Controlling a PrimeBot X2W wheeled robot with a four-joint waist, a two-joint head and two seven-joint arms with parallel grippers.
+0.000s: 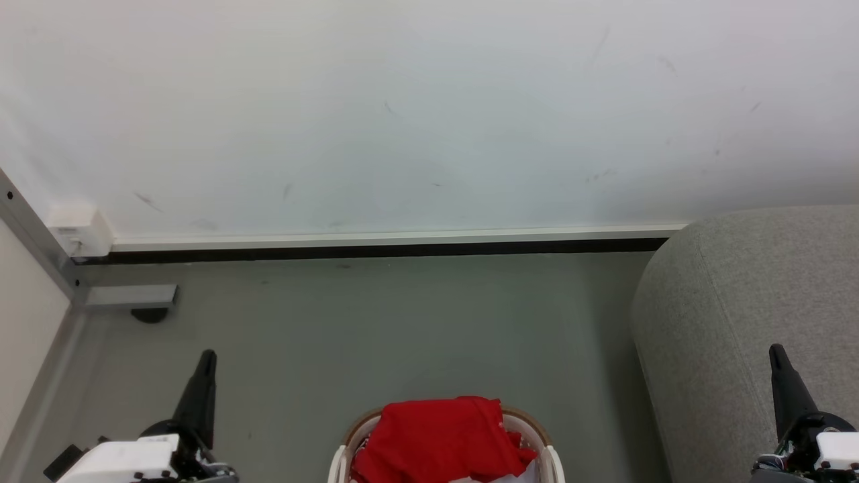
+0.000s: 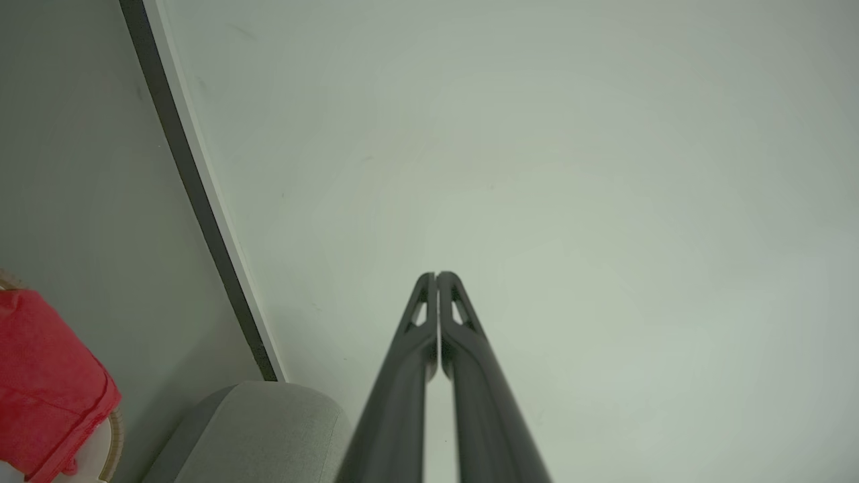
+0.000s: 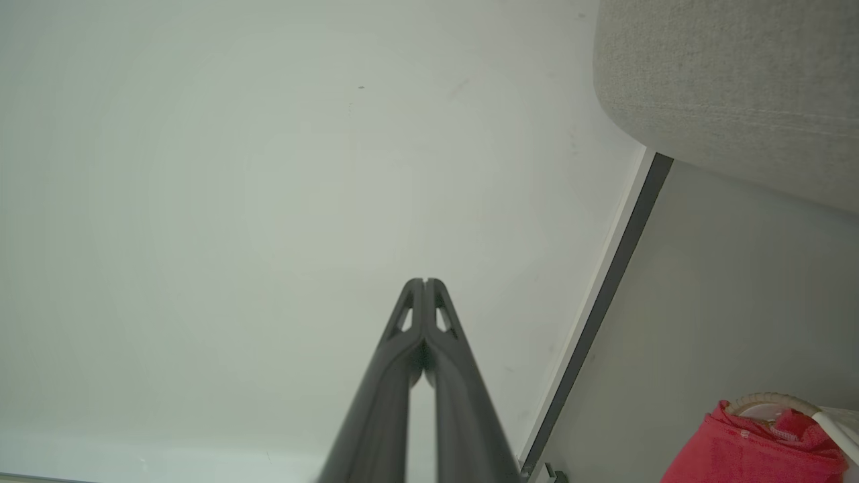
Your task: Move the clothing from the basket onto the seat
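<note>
The red clothing point(image 1: 439, 439) lies heaped in the cream basket point(image 1: 547, 459) at the bottom middle of the head view, a strip of white showing under it. The grey seat point(image 1: 731, 302) rises at the right. My left gripper point(image 1: 208, 355) stands shut at the lower left, well left of the basket, and holds nothing. My right gripper point(image 1: 776, 350) is shut and empty at the lower right, in front of the seat. In the left wrist view the shut fingertips point(image 2: 436, 276) point at the wall, with the clothing point(image 2: 47, 389) at the left edge. The right wrist view shows its shut gripper point(image 3: 424, 282), the clothing point(image 3: 751, 449) and the seat point(image 3: 731, 80).
A white wall point(image 1: 402, 114) with a dark skirting strip point(image 1: 376, 251) runs behind the grey floor point(image 1: 402, 335). At the far left a grey metal post point(image 1: 37, 245) with a white box point(image 1: 80, 228) and a floor bracket point(image 1: 131, 296) stands in the corner.
</note>
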